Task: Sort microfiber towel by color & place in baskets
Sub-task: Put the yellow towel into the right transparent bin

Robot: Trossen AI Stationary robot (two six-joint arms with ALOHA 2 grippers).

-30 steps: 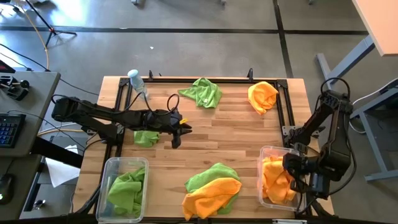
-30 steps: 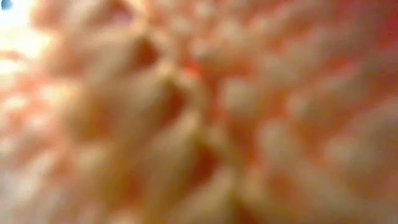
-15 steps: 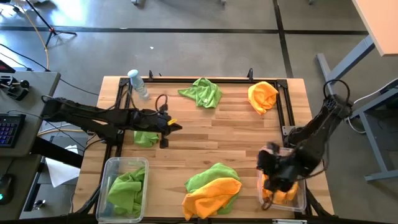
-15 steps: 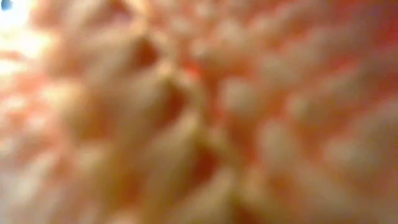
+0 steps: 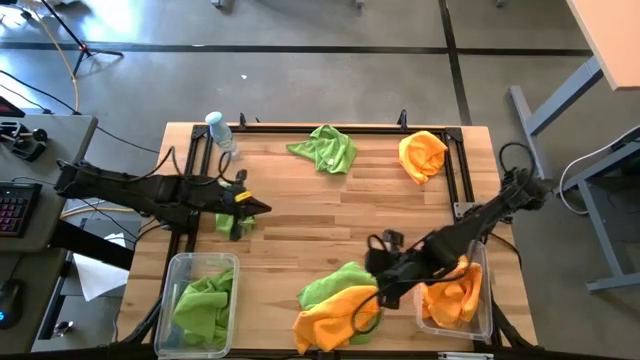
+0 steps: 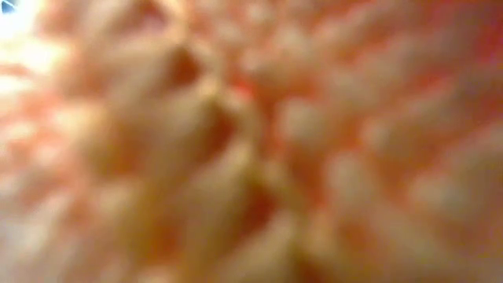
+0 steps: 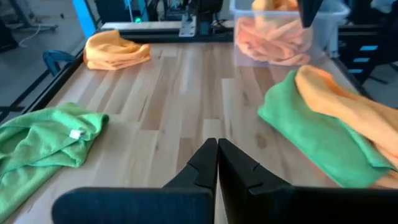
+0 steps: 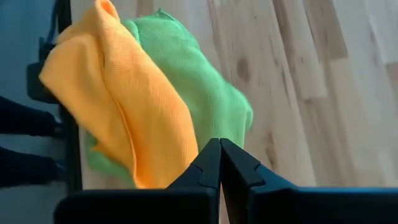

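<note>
My left gripper (image 5: 260,208) is shut and empty (image 7: 217,155), high above the table at the left, next to a lime green towel (image 5: 235,223). My right gripper (image 5: 378,283) is shut and empty (image 8: 219,155), over the near pile: an orange-yellow towel (image 5: 340,312) lying on a green towel (image 5: 345,280). The pile also shows in the right wrist view (image 8: 118,106). The left basket (image 5: 178,272) holds green towels. The right basket (image 5: 482,320) holds orange-yellow towels. A green towel (image 5: 325,148) and an orange-yellow towel (image 5: 422,155) lie at the far edge.
A small clear water bottle (image 5: 218,130) stands at the far left corner. A black frame (image 5: 330,127) runs around the table's edge. An orange-yellow cloth (image 6: 251,141) fills the whole low view. Bare wood (image 5: 350,205) lies in the middle of the table.
My right gripper has left the right basket and swung toward the table's left, out over the near pile. My left gripper has drawn back toward the table's left edge, to beside the small green towel.
</note>
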